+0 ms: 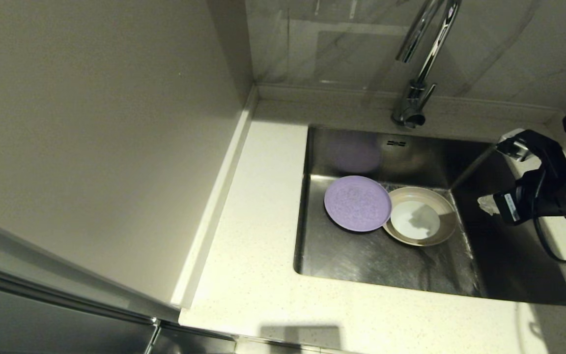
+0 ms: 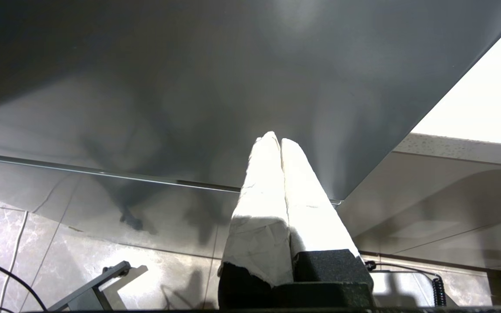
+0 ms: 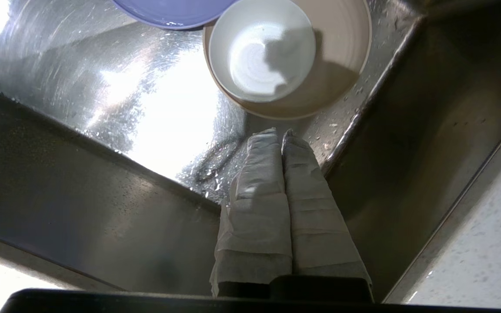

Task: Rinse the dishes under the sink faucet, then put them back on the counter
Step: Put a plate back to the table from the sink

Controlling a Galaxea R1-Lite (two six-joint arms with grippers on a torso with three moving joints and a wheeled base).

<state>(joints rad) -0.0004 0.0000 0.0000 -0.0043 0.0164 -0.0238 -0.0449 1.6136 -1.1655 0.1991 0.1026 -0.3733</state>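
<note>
The sink [image 1: 361,255] holds all three dishes on its floor, toward the back. The purple plate [image 1: 357,203] lies flat on the left, its right edge overlapping the rim of the beige plate [image 1: 447,216], which sits just beside it to the right. The white bowl [image 1: 415,220] stands upright inside the beige plate, touching its bottom. From the right wrist view the same stack shows: bowl [image 3: 261,61] nested in the beige plate [image 3: 342,48], with the purple plate [image 3: 172,11] partly over the beige rim. The sink floor there is wet and glinting, beaded with droplets. The faucet [image 1: 418,64] rises from the counter [image 1: 253,206] behind the basin, its spout curving up out of the head view; no water stream is visible. The right gripper [image 3: 282,134] hangs above the right side of the basin, near the right wall, its cloth-wrapped fingers [image 3: 255,182] pressed together with nothing between them, pointing down toward the near edge of the beige plate but apart from it. In the head view its arm comes in from the right, over the counter edge. The left gripper [image 2: 280,141] is parked low, away from the sink, facing a grey cabinet front [image 2: 189,87] above a tiled floor [image 2: 37,243], with its wrapped fingers clenched and empty.
</note>
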